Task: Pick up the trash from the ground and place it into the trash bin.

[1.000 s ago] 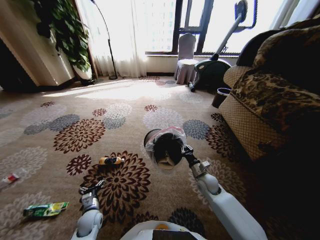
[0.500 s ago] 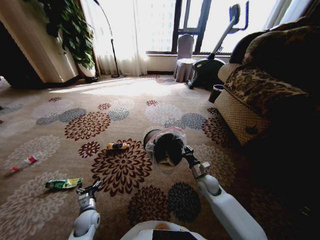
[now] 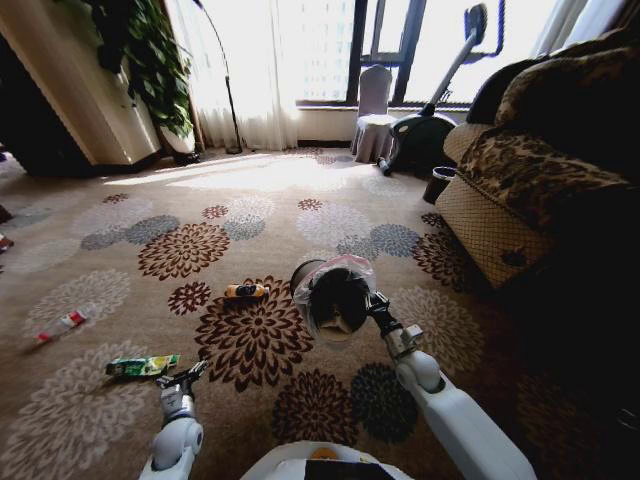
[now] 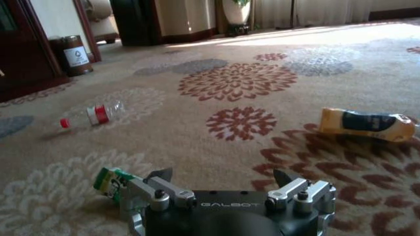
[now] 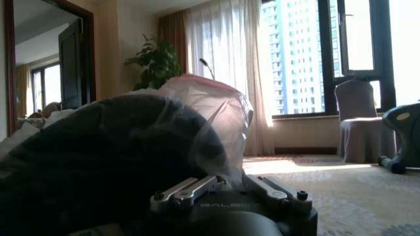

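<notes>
Over the floral carpet (image 3: 250,215), our right gripper (image 3: 372,303) clutches the trash bin (image 3: 335,298), mouth tilted toward us; left gripper (image 4: 223,178) splayed beside the green wrapper (image 3: 142,366), lying crosswise.

Carpet (image 3: 120,270): beige, patterned w/ dark red, grey and white floral medallions.
Sofa (image 3: 520,190): dark floral print, set along rt side.
Exercise bike (image 3: 430,120): placed by window.
Covered chair (image 3: 372,115): stood nr bike.
Potted plant (image 3: 150,70): positioned at far left wall.
Labelled bin (image 4: 74,54): stood beside dark door.
</notes>
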